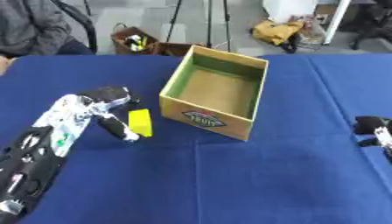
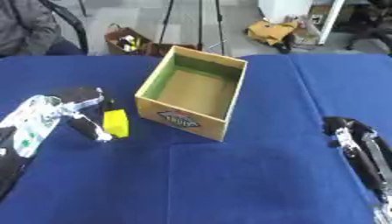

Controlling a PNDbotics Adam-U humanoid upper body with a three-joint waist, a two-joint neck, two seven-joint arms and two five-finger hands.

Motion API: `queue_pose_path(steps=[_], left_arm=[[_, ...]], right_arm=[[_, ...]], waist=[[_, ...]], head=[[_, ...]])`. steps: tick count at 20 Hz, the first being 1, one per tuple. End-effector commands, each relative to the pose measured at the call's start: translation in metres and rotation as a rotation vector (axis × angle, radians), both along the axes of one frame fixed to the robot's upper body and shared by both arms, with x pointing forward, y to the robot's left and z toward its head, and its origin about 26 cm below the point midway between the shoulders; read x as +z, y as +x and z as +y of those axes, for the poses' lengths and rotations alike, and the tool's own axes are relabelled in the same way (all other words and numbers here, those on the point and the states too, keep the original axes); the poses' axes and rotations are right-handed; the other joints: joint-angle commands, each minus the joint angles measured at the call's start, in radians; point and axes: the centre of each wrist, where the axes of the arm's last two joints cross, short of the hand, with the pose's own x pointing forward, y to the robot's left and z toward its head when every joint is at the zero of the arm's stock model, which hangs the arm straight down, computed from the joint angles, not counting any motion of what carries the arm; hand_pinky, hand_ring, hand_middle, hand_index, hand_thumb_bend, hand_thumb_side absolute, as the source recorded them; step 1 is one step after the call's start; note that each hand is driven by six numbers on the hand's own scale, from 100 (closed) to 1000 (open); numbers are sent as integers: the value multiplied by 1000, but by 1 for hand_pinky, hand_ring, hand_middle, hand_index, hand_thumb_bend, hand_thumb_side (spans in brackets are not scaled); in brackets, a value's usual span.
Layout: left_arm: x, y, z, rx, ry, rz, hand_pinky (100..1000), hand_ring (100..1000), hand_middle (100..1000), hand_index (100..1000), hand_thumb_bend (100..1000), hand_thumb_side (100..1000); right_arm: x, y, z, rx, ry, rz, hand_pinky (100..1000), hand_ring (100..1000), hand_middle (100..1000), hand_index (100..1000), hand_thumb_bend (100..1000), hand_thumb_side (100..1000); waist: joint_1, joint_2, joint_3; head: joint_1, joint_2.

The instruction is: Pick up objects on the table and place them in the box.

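Left hand [image 1: 103,107] down on the blue table [image 1: 229,175] left of the box [image 1: 218,94], fingers and thumb at a yellow block [image 1: 140,122]; whether pinching it, or whether it is lifted clear of the cloth, cannot tell. Block just beside the box's left front wall, not touching it, not yet inside. Grip from its left side likely, so as to leave the box side free for the carry. Box open-topped, nothing seen inside, turned askew with one corner toward the near edge of the table; near wall stands as a lip to clear, so a lift before any sideways move looks needed. Plenty of bare cloth in front of the box and to its right. Right hand [image 2: 356,140] idle well to the right of the box, held well above the table, fingers relaxed, grasping nothing.
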Motion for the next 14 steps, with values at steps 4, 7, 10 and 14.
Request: queue_pose_path(steps=[4, 7, 10, 14], left_arm=[[8, 1, 3, 8, -10, -46, 587, 499, 480, 719, 558, 426], [10, 1, 3, 14, -30, -75, 517, 438, 393, 614, 487, 421], [9, 1, 3, 19, -42, -92, 500, 419, 370, 589, 476, 416], [8, 1, 3, 20, -46, -95, 500, 419, 370, 589, 476, 416]], right_arm=[[8, 2, -3, 0, 0, -25, 615, 721, 662, 785, 100, 978], [8, 2, -3, 0, 0, -25, 615, 721, 662, 785, 100, 978], [8, 2, -3, -1, 0, -25, 615, 721, 662, 785, 100, 978], [8, 2, -3, -1, 0, -25, 615, 721, 662, 785, 100, 978]], waist=[[-2, -12, -1], [-2, -12, 0], [-2, -12, 0], [-2, -12, 0]], head=[[1, -5], [1, -4], [2, -4], [2, -4]])
